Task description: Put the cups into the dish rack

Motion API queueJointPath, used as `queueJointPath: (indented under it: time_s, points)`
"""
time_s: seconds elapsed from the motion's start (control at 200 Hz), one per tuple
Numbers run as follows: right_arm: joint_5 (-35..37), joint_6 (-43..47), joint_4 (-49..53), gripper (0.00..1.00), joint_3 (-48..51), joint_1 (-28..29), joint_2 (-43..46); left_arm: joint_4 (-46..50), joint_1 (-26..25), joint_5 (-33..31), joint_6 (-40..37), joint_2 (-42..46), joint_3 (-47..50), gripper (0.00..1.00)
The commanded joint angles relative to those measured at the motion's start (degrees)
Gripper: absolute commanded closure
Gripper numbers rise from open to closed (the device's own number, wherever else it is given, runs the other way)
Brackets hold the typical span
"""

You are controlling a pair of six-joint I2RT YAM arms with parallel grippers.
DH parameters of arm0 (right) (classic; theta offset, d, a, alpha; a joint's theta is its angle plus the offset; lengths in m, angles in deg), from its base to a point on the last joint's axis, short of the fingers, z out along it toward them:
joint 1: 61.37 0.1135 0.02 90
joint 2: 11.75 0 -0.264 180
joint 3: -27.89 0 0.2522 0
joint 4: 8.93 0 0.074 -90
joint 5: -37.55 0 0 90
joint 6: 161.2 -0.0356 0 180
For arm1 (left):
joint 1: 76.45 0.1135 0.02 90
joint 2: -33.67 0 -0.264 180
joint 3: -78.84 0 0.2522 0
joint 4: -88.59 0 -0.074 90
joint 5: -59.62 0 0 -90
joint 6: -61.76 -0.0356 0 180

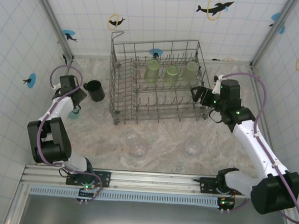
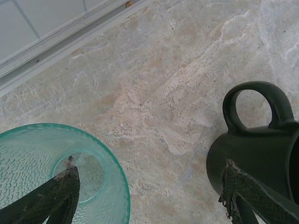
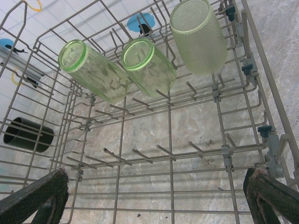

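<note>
3 green tumblers (image 3: 147, 65) are already in the dish rack (image 1: 119, 90), far row, just ahead of the right gripper (image 3: 157, 171), which hangs over the rack w/ fingers spread, empty. Left gripper (image 2: 149, 162) is also spread, holding nothing: black mug (image 2: 261, 158) by one finger, teal cup (image 2: 42, 168) under the other. 2 clear cups (image 1: 138, 148) stand on the table (image 1: 163, 133) behind both grippers. Approx. 4 left to load.

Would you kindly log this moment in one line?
rack: three green tumblers | left pincer: open, by black mug | right pincer: open above rack
</note>
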Motion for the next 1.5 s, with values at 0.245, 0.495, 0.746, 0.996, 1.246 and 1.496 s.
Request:
queueJointPath:
  time_s: [0.245,0.495,0.746,0.996,1.246,1.496]
  points:
    - [1.09,1.16,-1.54,0.00,-1.11,0.43,0.88,0.44,0.37,-3.40,-1.13,-2.36,1.20,0.43]
    - [2.34,2.04,-1.15,0.00,-1.08,0.49,1.99,0.43,0.40,-4.62,-1.24,-1.73,1.61,0.78]
    - [2.86,2.78,-1.03,0.00,-0.45,0.34,3.04,1.20,0.41,-5.04,-1.39,-0.53,1.21,1.00]
    - [2.69,2.83,-1.23,0.00,0.32,0.26,3.86,2.79,0.41,-4.78,-1.56,1.03,0.21,1.00]
    - [1.35,2.86,-0.59,0.00,-1.02,0.18,3.97,3.26,0.36,-1.15,0.86,5.99,0.64,1.00]
    - [0.77,2.85,0.44,0.00,-1.14,0.13,4.05,3.60,0.53,3.25,0.96,8.40,-1.82,1.00]
